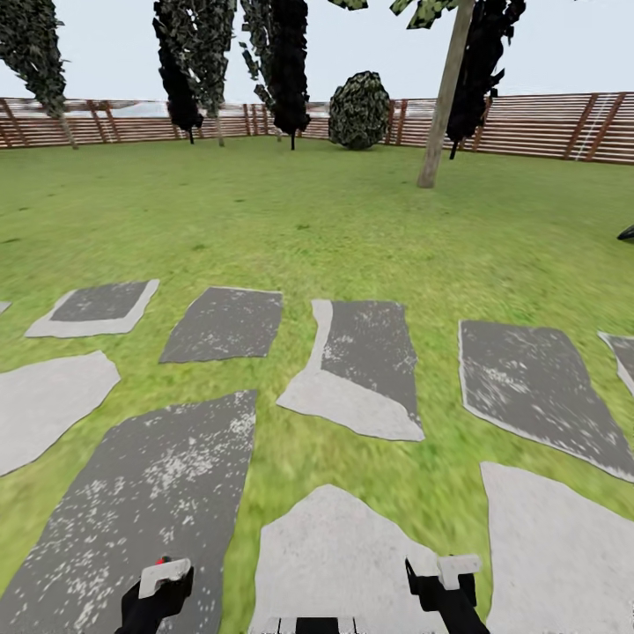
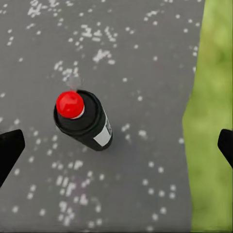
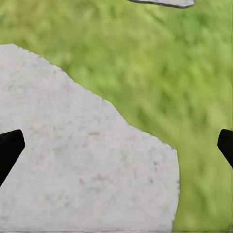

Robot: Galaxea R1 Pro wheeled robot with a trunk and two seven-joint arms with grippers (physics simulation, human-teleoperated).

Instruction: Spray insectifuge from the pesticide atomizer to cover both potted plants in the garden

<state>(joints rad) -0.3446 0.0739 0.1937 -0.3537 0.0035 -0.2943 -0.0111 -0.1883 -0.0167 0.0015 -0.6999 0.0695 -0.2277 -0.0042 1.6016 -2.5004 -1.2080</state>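
The pesticide atomizer (image 2: 85, 119) is a small black can with a red top and a white label. It stands upright on a dark speckled paving slab (image 2: 145, 58). My left gripper (image 2: 118, 145) hangs over it, open, its black fingers (image 2: 9, 150) wide apart on either side and not touching it. In the head view the can's red top (image 1: 161, 560) peeks out just beyond the left gripper (image 1: 163, 581). My right gripper (image 1: 445, 577) is open over a pale slab (image 3: 73, 160), holding nothing. The potted plants are out of view.
Grey paving slabs (image 1: 365, 352) lie across the garden lawn (image 1: 291, 211). A tree trunk (image 1: 445, 97), dark trees and a round bush (image 1: 359, 110) stand before the brown slatted fence (image 1: 546, 123). A dark shape (image 1: 627, 232) shows at the right edge.
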